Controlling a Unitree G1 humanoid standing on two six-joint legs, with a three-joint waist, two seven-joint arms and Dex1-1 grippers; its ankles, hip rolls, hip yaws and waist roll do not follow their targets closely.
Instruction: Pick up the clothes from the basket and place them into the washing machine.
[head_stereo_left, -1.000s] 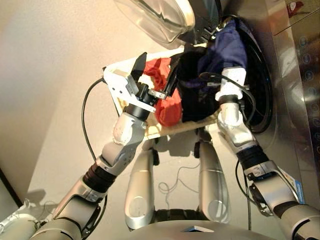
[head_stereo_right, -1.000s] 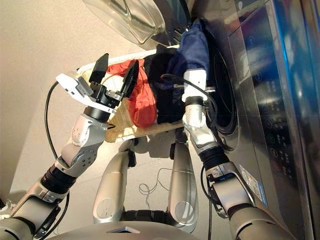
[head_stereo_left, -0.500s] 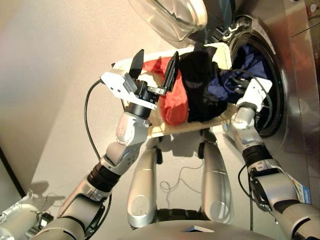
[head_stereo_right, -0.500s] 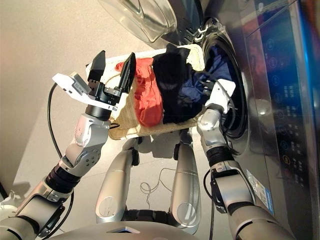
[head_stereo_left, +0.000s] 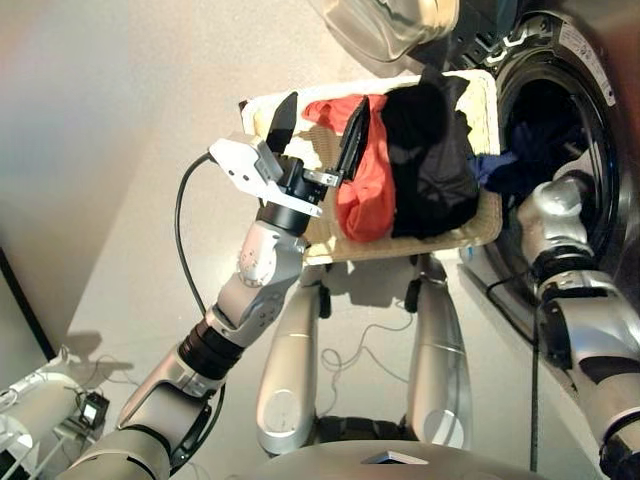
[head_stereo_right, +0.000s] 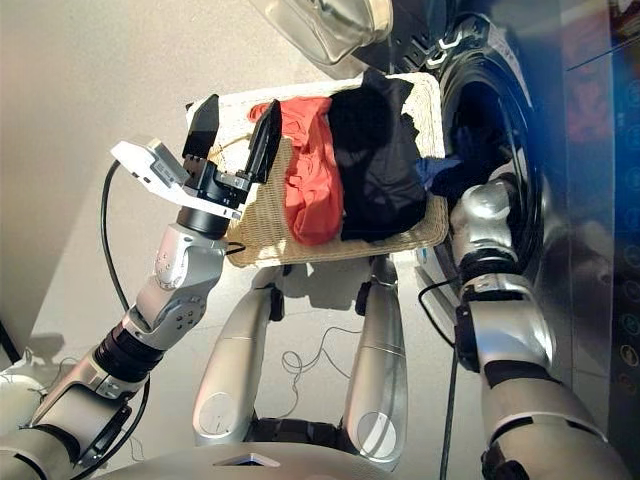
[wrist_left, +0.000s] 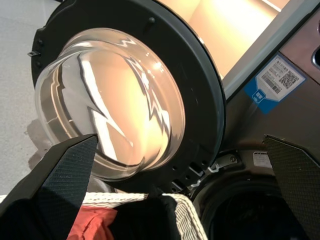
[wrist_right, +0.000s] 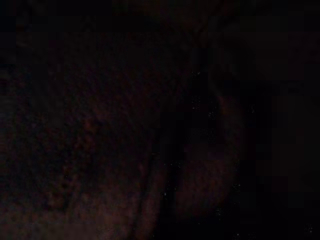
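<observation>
The cream wicker basket (head_stereo_left: 487, 110) lies on the floor in front of the washing machine (head_stereo_left: 600, 70). In it are a red-orange garment (head_stereo_left: 368, 195) and, beside it toward the machine, a black garment (head_stereo_left: 432, 165). The navy garment (head_stereo_left: 497, 167) hangs at the mouth of the porthole (head_stereo_right: 480, 110), mostly inside the dark drum. My left gripper (head_stereo_left: 327, 100) hovers open and empty over the basket's left part, near the red-orange garment. My right arm (head_stereo_left: 552, 215) reaches into the drum, where its gripper is hidden; the right wrist view is all dark.
The round glass door (wrist_left: 120, 100) stands swung open beyond the basket's far end. A black cable (head_stereo_left: 183, 210) loops from my left wrist over the pale floor. A blue label (wrist_left: 275, 82) sits on the machine's front above the porthole.
My right arm has carried the navy garment from above the basket into the drum. The left gripper has stayed open over the basket. The camera has turned slightly away from the machine.
</observation>
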